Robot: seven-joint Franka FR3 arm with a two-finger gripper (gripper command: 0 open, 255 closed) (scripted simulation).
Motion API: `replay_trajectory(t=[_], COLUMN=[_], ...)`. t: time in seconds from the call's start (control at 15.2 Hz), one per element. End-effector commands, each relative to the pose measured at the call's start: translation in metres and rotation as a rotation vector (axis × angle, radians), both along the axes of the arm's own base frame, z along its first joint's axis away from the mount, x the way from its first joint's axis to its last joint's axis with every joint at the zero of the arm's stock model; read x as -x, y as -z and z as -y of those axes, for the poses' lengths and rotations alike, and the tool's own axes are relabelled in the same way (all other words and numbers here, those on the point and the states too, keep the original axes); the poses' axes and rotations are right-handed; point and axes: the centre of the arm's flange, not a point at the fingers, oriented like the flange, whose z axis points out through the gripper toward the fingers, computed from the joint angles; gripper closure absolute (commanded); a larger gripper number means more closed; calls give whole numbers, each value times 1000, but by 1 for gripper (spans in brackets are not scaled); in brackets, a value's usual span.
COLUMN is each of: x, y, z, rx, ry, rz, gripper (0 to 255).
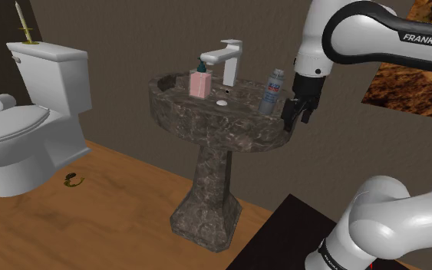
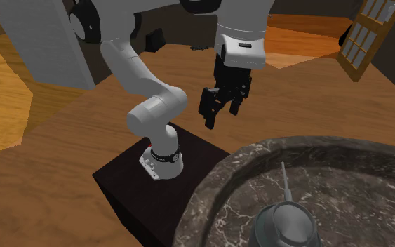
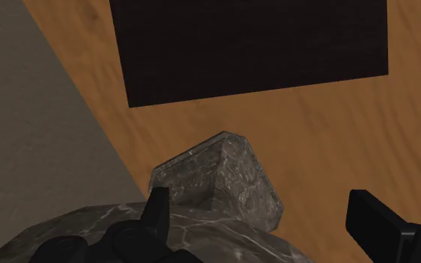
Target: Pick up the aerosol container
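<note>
Aerosol can [image 1: 272, 91] on sink [image 1: 229, 129] rim, gripper [image 1: 296, 118] nr it, jaws apart; arm [image 1: 360, 38] reads FRANKA

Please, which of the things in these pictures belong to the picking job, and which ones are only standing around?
For the job:
- aerosol container, upright on the sink's rim
- gripper, open, beside the container and not touching it

Just standing around:
- sink
- pink soap dispenser
- white faucet
- toilet
- toilet paper roll
- small dark object on the floor
</note>
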Motion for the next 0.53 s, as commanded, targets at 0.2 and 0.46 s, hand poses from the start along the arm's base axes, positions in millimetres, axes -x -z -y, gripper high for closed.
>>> replay_trajectory(t=[0.2,0.46], x=[-28,-63], y=[-14,-33], z=[22,53], rx=[7,17], ry=[34,79], rz=[12,28], gripper=[0,0])
